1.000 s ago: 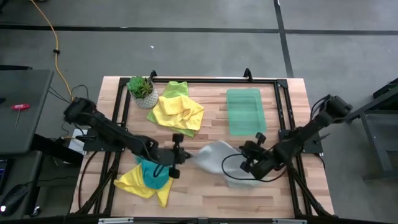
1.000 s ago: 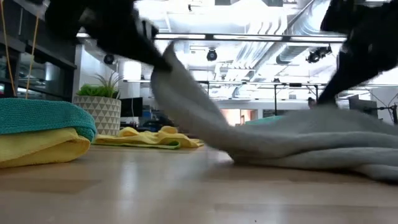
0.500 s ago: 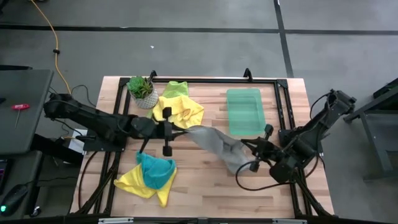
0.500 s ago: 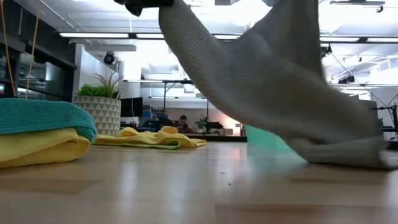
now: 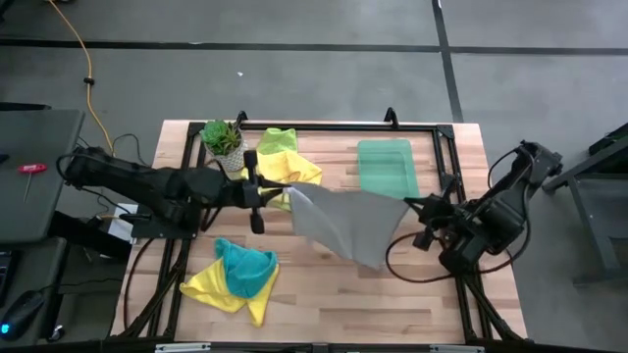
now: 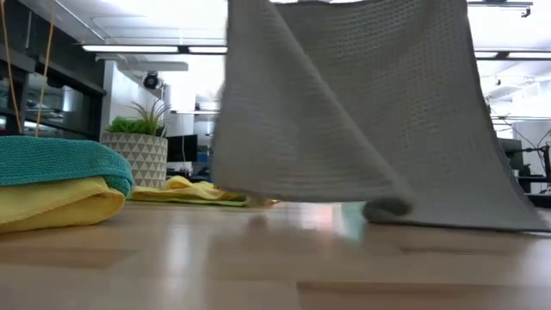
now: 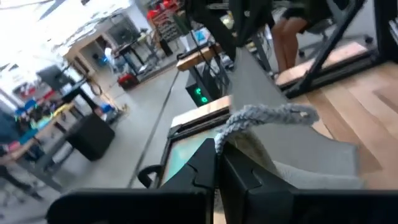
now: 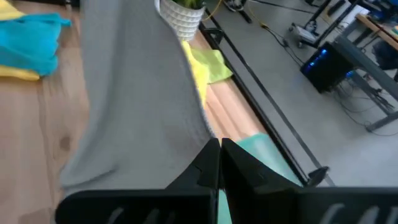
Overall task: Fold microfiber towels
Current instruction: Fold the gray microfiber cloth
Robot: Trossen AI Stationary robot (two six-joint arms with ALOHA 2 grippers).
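Nearest the front edge of the desk (image 5: 324, 304) lies a teal towel (image 5: 244, 271) heaped on a spread yellow towel (image 5: 214, 287); in the low view the teal one rests on top of the yellow one, both flat on the wood.

Beyond that pile, over the middle of the desk, a grey towel (image 5: 343, 224) is held up off the wood and stretched between the two arms. Its top edge runs from one pinched corner to the other, and the cloth hangs down in a wide sheet. In the low view its lowest corner looks to touch the desk, while the rest hangs clear.

The left gripper (image 5: 285, 186) is on the plant side of the grey towel, its fingers (image 7: 205, 171) pressed together on a bunched corner of it. The right gripper (image 5: 408, 204) is on the opposite side, just beside the green tray (image 5: 387, 173), its fingers (image 8: 208, 163) likewise clamped on the towel's other upper corner.

Farther back, behind the left gripper, a second yellow towel (image 5: 285, 169) lies crumpled on the desk with a lime green towel (image 5: 278, 140) partly under it toward the back edge. A small potted plant (image 5: 224, 143) stands beside them near the back corner. The green tray lies flat toward the back, well apart from the plant.
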